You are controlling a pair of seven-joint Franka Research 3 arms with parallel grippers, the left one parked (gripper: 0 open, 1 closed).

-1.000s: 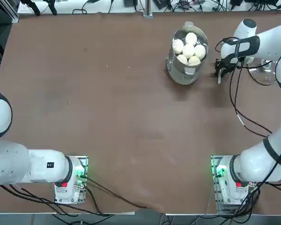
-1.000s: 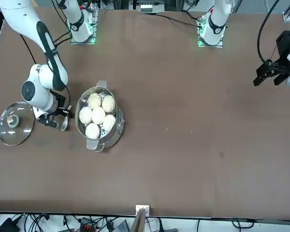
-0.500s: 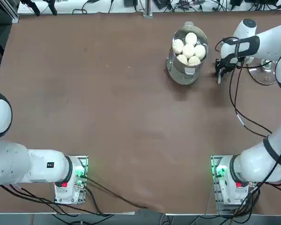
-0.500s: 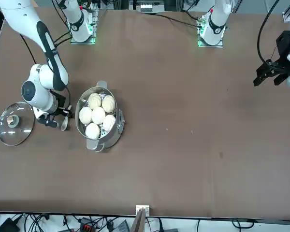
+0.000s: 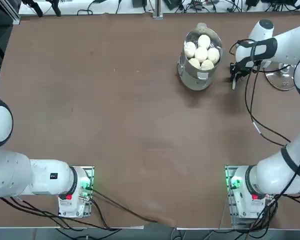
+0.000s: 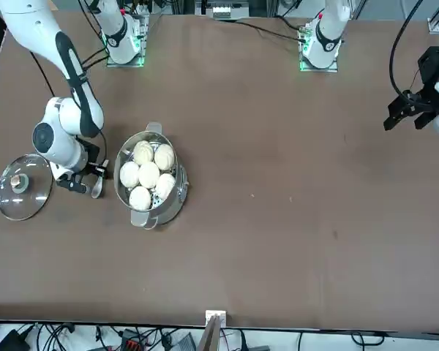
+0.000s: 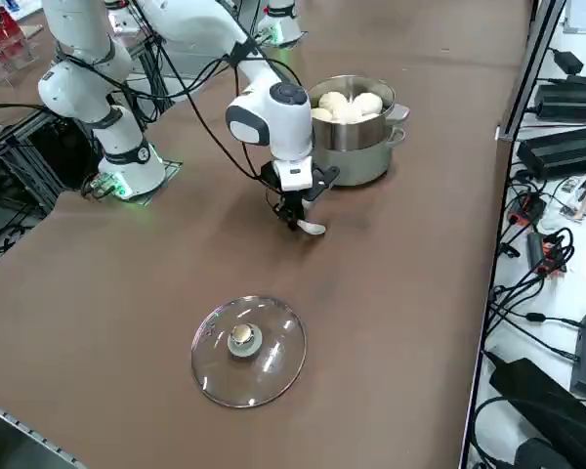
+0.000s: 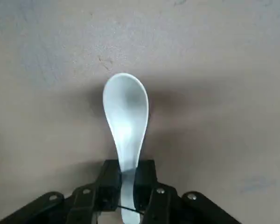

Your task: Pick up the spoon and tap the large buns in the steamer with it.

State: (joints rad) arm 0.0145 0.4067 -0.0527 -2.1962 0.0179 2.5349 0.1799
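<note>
The white spoon (image 8: 126, 121) lies low over the brown table, its handle clamped between the black fingers of my right gripper (image 8: 127, 182), which is shut on it. Seen from the side, the gripper (image 7: 294, 214) points down at the table with the spoon's bowl (image 7: 313, 229) sticking out toward the table edge. It stands just right of the steamer (image 5: 200, 75) in the top view, where the spoon (image 5: 234, 83) shows as a thin sliver. The shiny steamer (image 7: 356, 145) holds several large buns (image 5: 201, 52), round and white (image 6: 148, 174).
A round glass lid with a knob (image 7: 246, 348) lies flat on the table beyond the gripper, away from the steamer (image 6: 20, 186). Cables hang from the right arm (image 5: 250, 105). The table edge (image 7: 488, 195) and power bricks are close on the right side.
The gripper's fingers have closed on the spoon's handle. The arm has barely shifted and the spoon stays in the same spot beside the steamer.
</note>
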